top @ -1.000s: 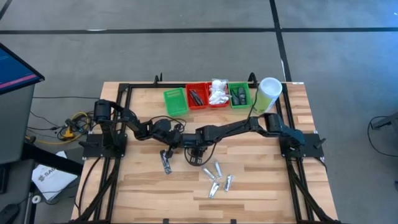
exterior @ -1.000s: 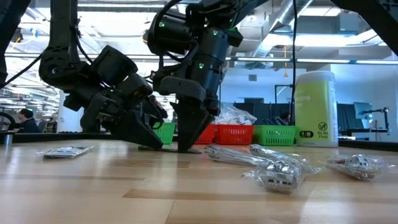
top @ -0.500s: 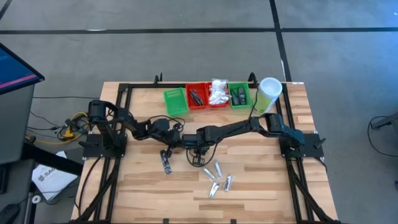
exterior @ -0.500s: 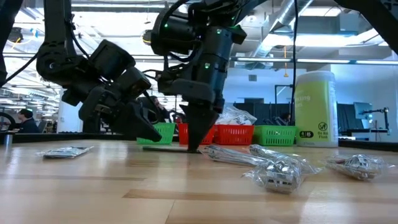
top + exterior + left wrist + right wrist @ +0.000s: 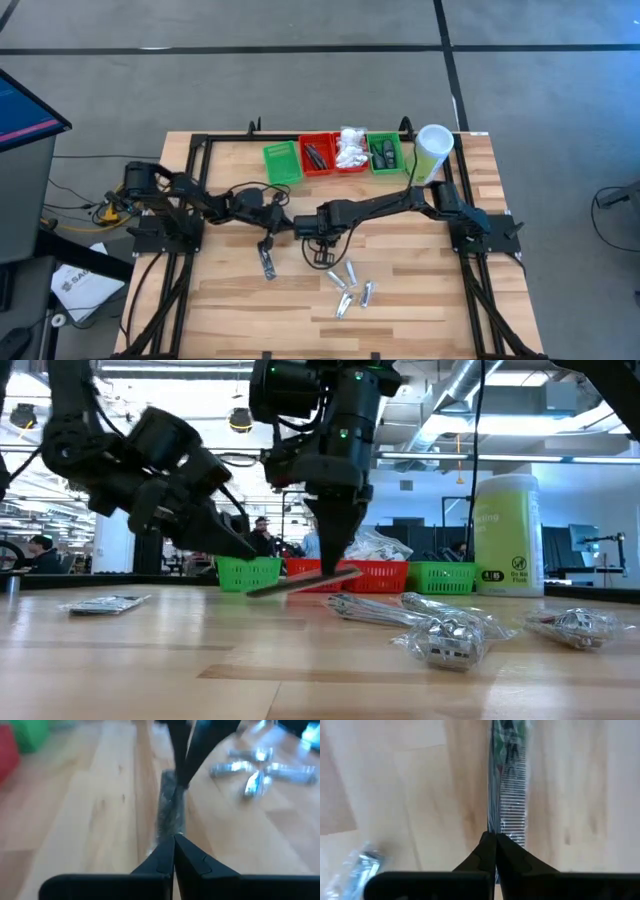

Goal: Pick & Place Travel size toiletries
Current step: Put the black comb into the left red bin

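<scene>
My right gripper point(image 5: 335, 565) hangs over the middle of the table, shut on a black narrow piece in a clear wrapper point(image 5: 300, 582) point(image 5: 509, 780). My left gripper point(image 5: 245, 548) point(image 5: 174, 840) is shut and stands just left of that piece's lower end; in the low view it looks apart from it. Several small silver tubes point(image 5: 348, 285) point(image 5: 445, 635) lie flat on the near side of the table. One more flat packet point(image 5: 267, 258) point(image 5: 105, 603) lies to their left. My right gripper pinches the black narrow piece between its two fingertips, near one end point(image 5: 492, 827), coming from above and pointing down. The piece sits tilted, sloping down toward the table's left point(image 5: 250, 591). Whether that low end touches the table I cannot tell.
Along the far edge stand a green tray point(image 5: 282, 162), a red tray point(image 5: 318, 156) with dark pieces, white packets point(image 5: 351, 148), a green tray point(image 5: 385, 153) and a tall pale green cylinder point(image 5: 432, 150). A black frame point(image 5: 200, 150) borders the table.
My right gripper, fingertips down at the table a second ago, has risen with the black narrow piece, which now slopes off the wood. My left gripper has lifted up from the spot where both grippers met.
</scene>
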